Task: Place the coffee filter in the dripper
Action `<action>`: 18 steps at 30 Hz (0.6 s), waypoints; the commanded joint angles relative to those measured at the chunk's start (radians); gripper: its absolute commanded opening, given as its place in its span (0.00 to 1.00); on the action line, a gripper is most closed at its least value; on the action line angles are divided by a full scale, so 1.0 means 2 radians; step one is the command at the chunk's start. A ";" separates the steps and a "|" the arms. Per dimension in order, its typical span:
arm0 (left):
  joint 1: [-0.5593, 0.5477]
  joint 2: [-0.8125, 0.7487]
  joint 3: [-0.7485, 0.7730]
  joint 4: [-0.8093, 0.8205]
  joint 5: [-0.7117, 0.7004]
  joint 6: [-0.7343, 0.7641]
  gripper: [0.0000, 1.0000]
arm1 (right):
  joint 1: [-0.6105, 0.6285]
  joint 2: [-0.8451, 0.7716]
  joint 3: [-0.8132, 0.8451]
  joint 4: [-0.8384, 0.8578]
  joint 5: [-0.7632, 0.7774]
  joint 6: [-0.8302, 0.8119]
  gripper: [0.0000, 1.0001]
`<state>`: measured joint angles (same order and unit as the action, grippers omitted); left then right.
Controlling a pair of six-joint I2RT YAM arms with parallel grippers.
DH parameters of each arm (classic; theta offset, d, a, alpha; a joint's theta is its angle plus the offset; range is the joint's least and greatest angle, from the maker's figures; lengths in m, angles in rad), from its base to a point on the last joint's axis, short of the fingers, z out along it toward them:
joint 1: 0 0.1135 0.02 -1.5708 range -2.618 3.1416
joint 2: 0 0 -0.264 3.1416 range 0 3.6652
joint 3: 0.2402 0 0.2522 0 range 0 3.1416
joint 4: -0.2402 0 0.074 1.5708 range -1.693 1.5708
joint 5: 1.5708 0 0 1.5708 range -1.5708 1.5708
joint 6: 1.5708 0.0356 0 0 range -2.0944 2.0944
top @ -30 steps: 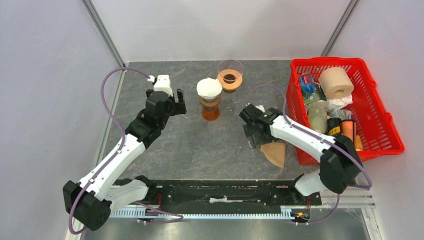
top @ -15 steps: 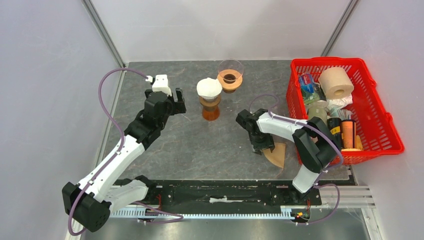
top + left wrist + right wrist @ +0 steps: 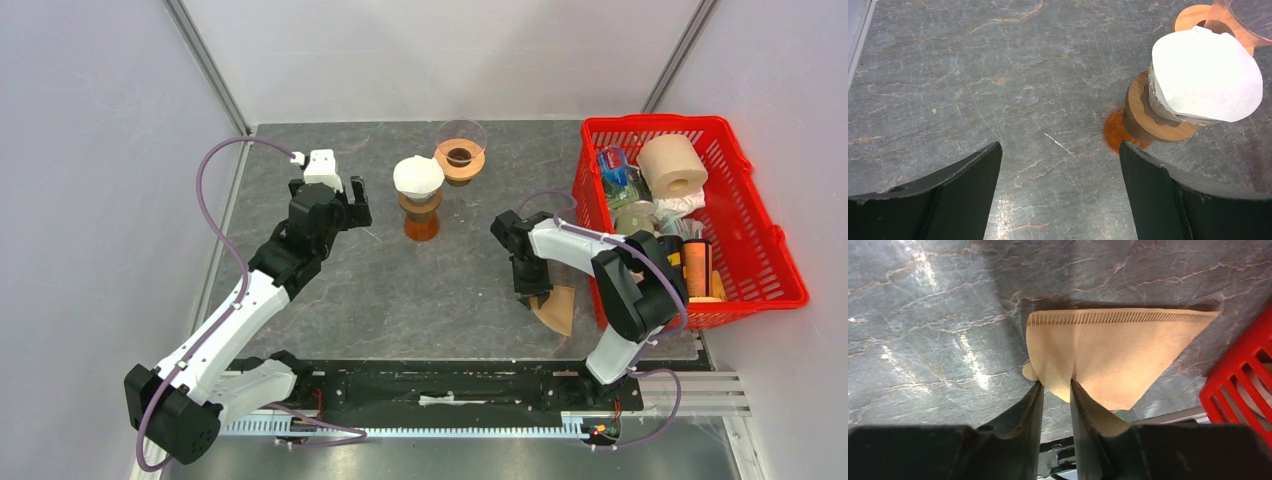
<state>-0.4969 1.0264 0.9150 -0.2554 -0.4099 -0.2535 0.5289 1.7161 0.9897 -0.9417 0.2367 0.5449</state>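
Looking down, we see the grey stone table (image 3: 400,290) with a red basket (image 3: 650,121) of clutter at its right edge. Our left gripper (image 3: 1059,150) hangs with its jaws spread wide, holding nothing, just left of a wood-collared dripper (image 3: 1158,117) capped by a white filter (image 3: 1205,75). A glass dripper (image 3: 461,150) stands just behind that one, toward the far side. Our right gripper (image 3: 1056,385) sits low beside the basket, its fingers closing on the curved edge of the brown coffee filter (image 3: 1113,355), which lies on the table, well apart from both drippers.
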 commanded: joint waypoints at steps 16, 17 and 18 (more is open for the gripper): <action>0.005 -0.039 -0.002 0.014 -0.007 -0.018 0.94 | -0.040 0.009 -0.037 0.122 -0.142 -0.044 0.00; 0.005 -0.043 -0.004 0.014 -0.007 -0.018 0.94 | -0.037 0.009 -0.038 0.134 -0.159 -0.049 0.00; 0.005 -0.046 -0.005 0.014 -0.008 -0.021 0.94 | -0.030 0.010 -0.037 0.142 -0.170 -0.055 0.00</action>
<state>-0.4938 0.9779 0.9146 -0.2558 -0.4099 -0.2546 0.4446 1.6958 0.9638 -0.8803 0.0380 0.4671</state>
